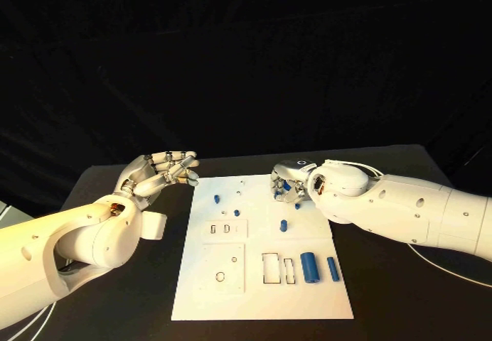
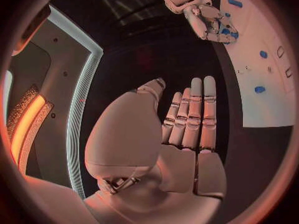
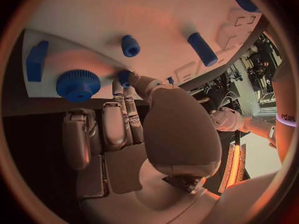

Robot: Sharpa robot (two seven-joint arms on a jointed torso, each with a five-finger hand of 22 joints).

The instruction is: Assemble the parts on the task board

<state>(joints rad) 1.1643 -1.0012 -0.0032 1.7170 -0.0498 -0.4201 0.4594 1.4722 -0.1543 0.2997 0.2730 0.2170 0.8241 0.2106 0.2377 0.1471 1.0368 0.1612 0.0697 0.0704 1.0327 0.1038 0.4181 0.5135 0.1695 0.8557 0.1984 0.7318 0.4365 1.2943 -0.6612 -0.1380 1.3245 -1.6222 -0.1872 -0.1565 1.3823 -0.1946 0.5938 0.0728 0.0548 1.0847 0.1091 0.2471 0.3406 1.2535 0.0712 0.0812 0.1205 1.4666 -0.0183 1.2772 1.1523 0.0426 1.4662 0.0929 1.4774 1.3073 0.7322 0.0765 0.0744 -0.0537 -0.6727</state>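
The white task board (image 1: 261,298) lies in the middle of the black table. My right hand (image 1: 290,186) is low over its far right corner; in the right wrist view its thumb and a fingertip (image 3: 118,92) pinch a small blue part (image 3: 124,76) at the board's surface. Beside it sit a blue toothed knob (image 3: 77,84), a blue block (image 3: 36,59), a short blue peg (image 3: 130,45) and a blue cylinder (image 3: 202,49). My left hand (image 1: 164,172) is raised left of the board, fingers apart (image 2: 193,114), holding nothing.
On the board lie more blue parts: small pegs (image 1: 217,198) (image 1: 237,212) (image 1: 283,226), a thick cylinder (image 1: 308,266) and a thinner one (image 1: 333,268). Two raised white plates (image 1: 224,229) (image 1: 224,268) and rectangular slots (image 1: 271,268) sit nearer me. Bare black table (image 1: 389,291) flanks the board.
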